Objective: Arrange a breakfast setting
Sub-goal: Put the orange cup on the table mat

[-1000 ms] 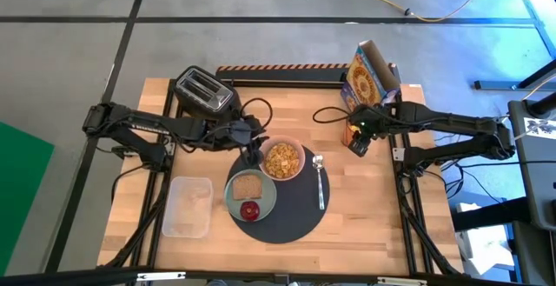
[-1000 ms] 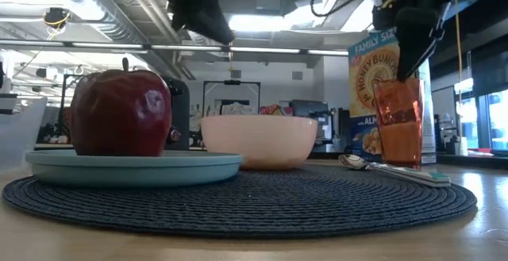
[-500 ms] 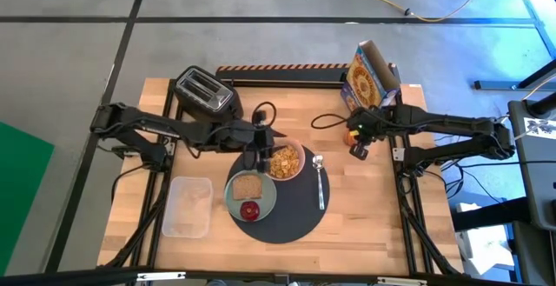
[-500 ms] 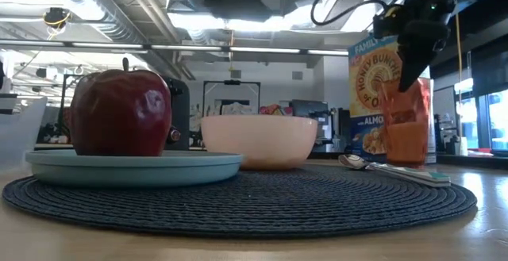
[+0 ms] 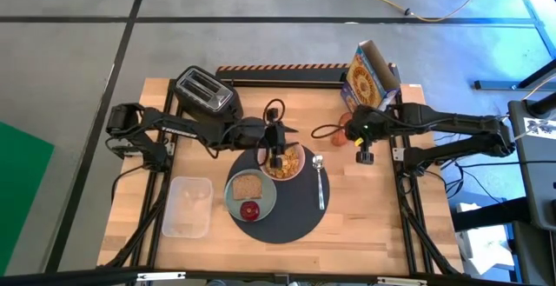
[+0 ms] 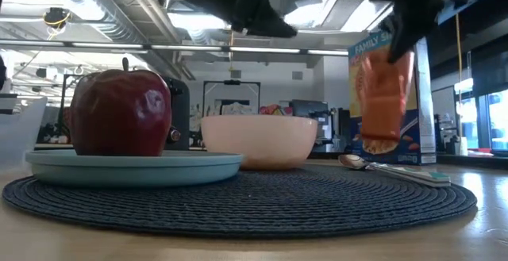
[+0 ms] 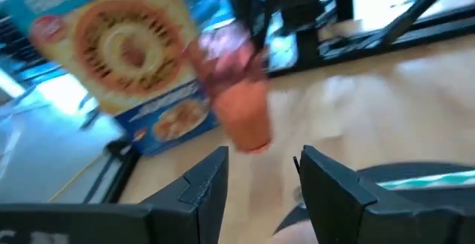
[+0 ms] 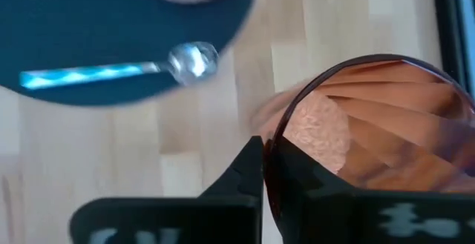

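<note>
Left pincer over cereal bowl (image 5: 283,161); right pincer (image 8: 265,171) grips cup (image 8: 364,125).

Your work surface: pale wooden table (image 5: 365,221). Round dark grey mat (image 5: 300,212) lies centre, toward near edge. Clear plastic tub (image 5: 188,206) sits left of mat, just beside it. Black toaster (image 5: 206,93) stands at far left corner. Cereal box (image 5: 372,76) stands at far right, by far edge. Wood right of mat is bare up to table's right edge.
</note>
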